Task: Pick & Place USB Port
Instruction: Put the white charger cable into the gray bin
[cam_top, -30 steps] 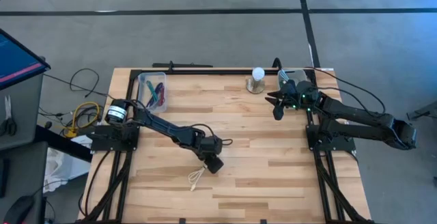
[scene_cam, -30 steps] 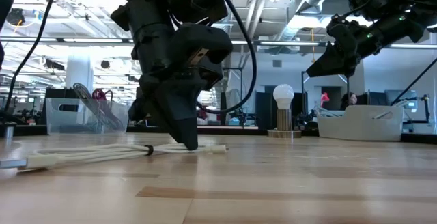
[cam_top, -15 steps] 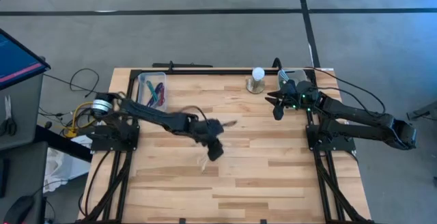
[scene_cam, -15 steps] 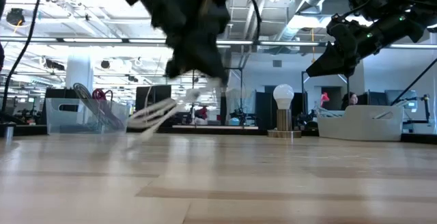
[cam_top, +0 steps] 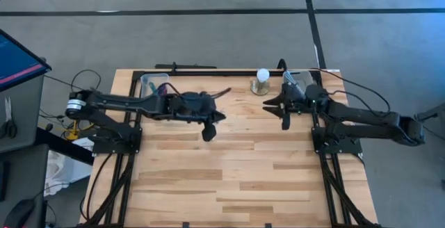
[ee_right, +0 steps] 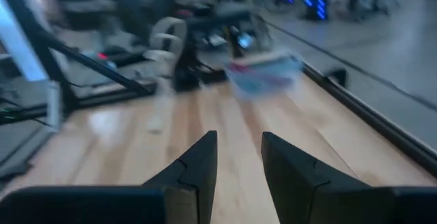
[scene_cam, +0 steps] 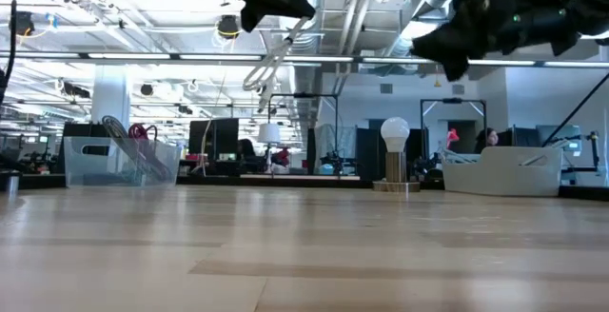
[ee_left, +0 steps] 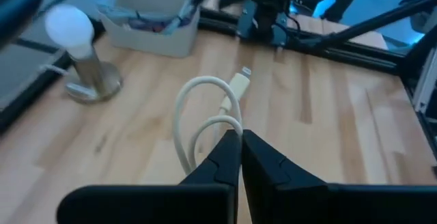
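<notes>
Open board near the lamp; clutter along the far edge only.
Lamp [cam_top: 262, 80] stands at the table's [cam_top: 236, 179] far edge; clear bin [cam_top: 154, 92] well left of it, grey tray [cam_top: 299, 78] just right. Both arms hang between, either side of the lamp. Everything nearer than the lamp lies bare.

White USB cable [ee_left: 205, 115], looped, connector end free, hangs clamped above the table, toward 12 o'clock of centre.
</notes>
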Motion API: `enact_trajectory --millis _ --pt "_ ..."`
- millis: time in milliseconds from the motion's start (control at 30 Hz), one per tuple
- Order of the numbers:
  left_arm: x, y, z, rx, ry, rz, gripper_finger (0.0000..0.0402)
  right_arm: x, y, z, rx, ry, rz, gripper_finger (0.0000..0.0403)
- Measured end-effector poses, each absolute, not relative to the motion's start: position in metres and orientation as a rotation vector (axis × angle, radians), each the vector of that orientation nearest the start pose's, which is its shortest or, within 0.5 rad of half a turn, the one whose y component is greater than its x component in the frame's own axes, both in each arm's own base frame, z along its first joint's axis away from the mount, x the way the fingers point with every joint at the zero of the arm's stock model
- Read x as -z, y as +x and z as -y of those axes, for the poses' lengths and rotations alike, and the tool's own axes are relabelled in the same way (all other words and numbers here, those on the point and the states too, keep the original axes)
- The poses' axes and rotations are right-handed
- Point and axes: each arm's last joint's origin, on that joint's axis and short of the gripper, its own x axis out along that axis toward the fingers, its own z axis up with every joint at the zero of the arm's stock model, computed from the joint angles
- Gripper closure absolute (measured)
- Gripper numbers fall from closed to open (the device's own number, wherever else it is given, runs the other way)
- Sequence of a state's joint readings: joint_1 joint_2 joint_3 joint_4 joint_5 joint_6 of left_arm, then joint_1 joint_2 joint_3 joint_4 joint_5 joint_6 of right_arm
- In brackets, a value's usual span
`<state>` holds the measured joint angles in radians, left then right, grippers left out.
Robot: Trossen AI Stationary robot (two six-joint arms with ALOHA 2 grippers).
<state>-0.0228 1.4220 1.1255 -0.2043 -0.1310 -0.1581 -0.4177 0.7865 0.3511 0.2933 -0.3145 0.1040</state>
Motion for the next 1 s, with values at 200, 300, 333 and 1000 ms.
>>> enact_trajectory --millis 200,300,333,1000 --pt "-0.313 0.317 -0.008 -0.159 -0.054 -0.424 0.0396 -0.230 0.186 0.048 -0.012 0.117 -0.036 0.0294" --pt "-0.316 0.318 -0.010 -0.160 -0.033 -0.394 0.0395 -0.225 0.199 0.043 -0.057 0.108 -0.009 0.0294" --pt "-0.316 0.318 -0.011 -0.160 -0.029 -0.391 0.0395 -0.223 0.204 0.042 -0.067 0.106 -0.003 0.0294" --pt "-0.318 0.319 -0.011 -0.156 -0.029 -0.369 0.0394 -0.209 0.308 0.036 -0.143 0.096 0.000 0.0294"
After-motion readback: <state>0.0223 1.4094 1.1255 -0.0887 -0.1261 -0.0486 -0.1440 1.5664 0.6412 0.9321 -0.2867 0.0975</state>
